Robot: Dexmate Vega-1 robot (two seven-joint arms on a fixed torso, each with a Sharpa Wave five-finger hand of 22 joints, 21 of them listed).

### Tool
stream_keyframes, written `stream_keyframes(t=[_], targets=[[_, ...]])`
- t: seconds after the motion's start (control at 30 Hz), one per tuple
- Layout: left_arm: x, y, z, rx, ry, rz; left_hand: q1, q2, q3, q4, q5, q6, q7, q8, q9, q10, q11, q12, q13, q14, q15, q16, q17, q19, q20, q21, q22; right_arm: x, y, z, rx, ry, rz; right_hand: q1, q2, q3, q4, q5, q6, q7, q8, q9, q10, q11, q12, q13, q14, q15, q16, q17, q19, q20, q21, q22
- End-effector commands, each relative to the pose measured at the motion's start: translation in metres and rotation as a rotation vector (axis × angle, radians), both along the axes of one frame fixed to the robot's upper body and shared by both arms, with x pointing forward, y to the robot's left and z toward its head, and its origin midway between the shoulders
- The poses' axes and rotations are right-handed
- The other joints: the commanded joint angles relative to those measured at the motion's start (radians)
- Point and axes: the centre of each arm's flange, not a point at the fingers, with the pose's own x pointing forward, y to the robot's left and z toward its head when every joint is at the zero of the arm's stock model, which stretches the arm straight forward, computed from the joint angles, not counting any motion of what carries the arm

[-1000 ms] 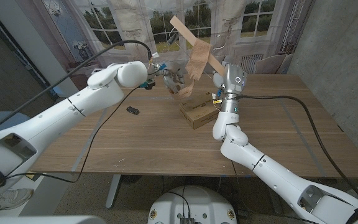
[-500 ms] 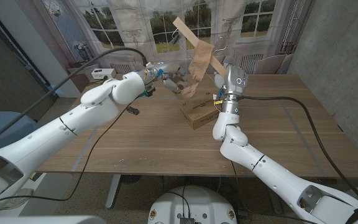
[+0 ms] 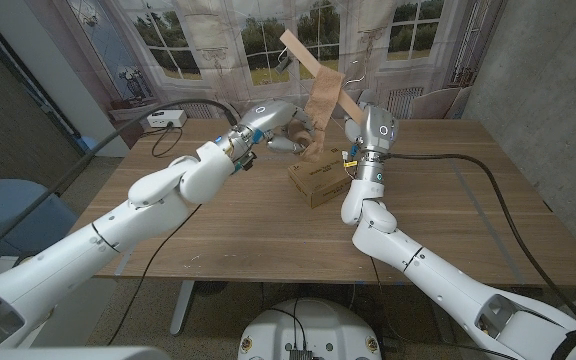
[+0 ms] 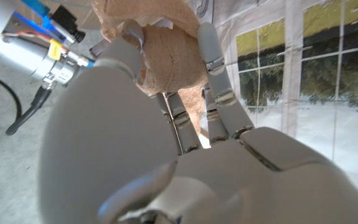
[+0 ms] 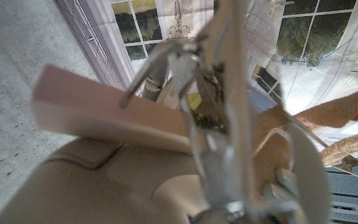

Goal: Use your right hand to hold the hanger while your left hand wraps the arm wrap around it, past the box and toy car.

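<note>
Windows back my table (image 3: 448,215). My right hand (image 3: 351,128) grips the hanger (image 3: 308,58) above the box (image 3: 318,179); my left hand (image 3: 286,136) holds the wrap (image 3: 320,105).

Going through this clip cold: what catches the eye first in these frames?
The wooden hanger held aloft at the table's far middle by the right hand, with the tan arm wrap draped down from it. Next, the left hand reaching in from the left, gripping the wrap's rolled end, shown close up in the left wrist view. Beneath them a cardboard box sits on the wooden table.
</note>
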Motion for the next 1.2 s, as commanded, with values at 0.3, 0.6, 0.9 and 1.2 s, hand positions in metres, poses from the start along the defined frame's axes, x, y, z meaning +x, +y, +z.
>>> stream_keyframes(t=[0.3, 0.6, 0.9, 1.2], targets=[[-0.037, 0.002, -0.028, -0.135, -0.236, -0.222, 0.211, 0.226, 0.030, 0.019, 0.002, 0.066, 0.060, -0.003, 0.003, 0.041, 0.027, -0.004, 0.090, 0.465, -0.399, -0.006, 0.004, -0.086, -0.179, 0.013, 0.001, 0.008, -0.002, -0.005, 0.005, 0.025, -0.013, -0.012, 0.064, 0.009, -0.001, -0.003, -0.004, 0.001, 0.012, -0.001, 0.006, -0.007, 0.004, 0.003, 0.002, -0.002, 0.003, 0.003, 0.007, -0.059, 0.005, 0.002], [-0.048, 0.012, -0.036, -0.320, -0.468, -0.281, 0.209, 0.225, 0.031, 0.019, 0.002, 0.071, 0.055, -0.003, 0.003, 0.046, 0.025, -0.008, 0.088, 0.465, -0.404, -0.009, 0.006, -0.091, -0.179, 0.016, 0.001, 0.006, -0.005, -0.007, -0.006, 0.028, -0.018, -0.013, 0.064, 0.012, 0.000, -0.004, -0.006, -0.001, 0.015, -0.002, 0.005, -0.007, 0.004, 0.003, 0.002, -0.002, 0.003, 0.003, 0.005, -0.060, 0.005, 0.003], [-0.048, 0.015, -0.034, -0.441, -0.584, -0.330, 0.207, 0.226, 0.032, 0.019, 0.001, 0.070, 0.051, -0.005, 0.002, 0.046, 0.021, -0.010, 0.093, 0.469, -0.404, -0.010, 0.008, -0.094, -0.180, 0.020, 0.001, 0.006, -0.004, -0.008, -0.024, 0.029, -0.012, -0.015, 0.063, 0.014, -0.001, -0.005, -0.006, 0.001, 0.017, -0.005, 0.006, -0.007, 0.004, 0.003, 0.002, -0.002, 0.003, 0.003, 0.003, -0.060, 0.005, 0.003], [-0.049, 0.012, -0.017, -0.467, -0.628, -0.346, 0.205, 0.227, 0.034, 0.019, 0.001, 0.070, 0.051, -0.007, 0.003, 0.046, 0.020, -0.013, 0.094, 0.467, -0.408, -0.015, 0.009, -0.096, -0.180, 0.024, 0.001, 0.004, 0.002, -0.012, -0.095, 0.000, -0.042, -0.016, 0.062, 0.016, -0.001, -0.006, -0.007, 0.002, 0.020, -0.006, 0.004, -0.008, 0.004, 0.003, 0.001, -0.002, 0.003, 0.003, 0.003, -0.060, 0.005, 0.002]])
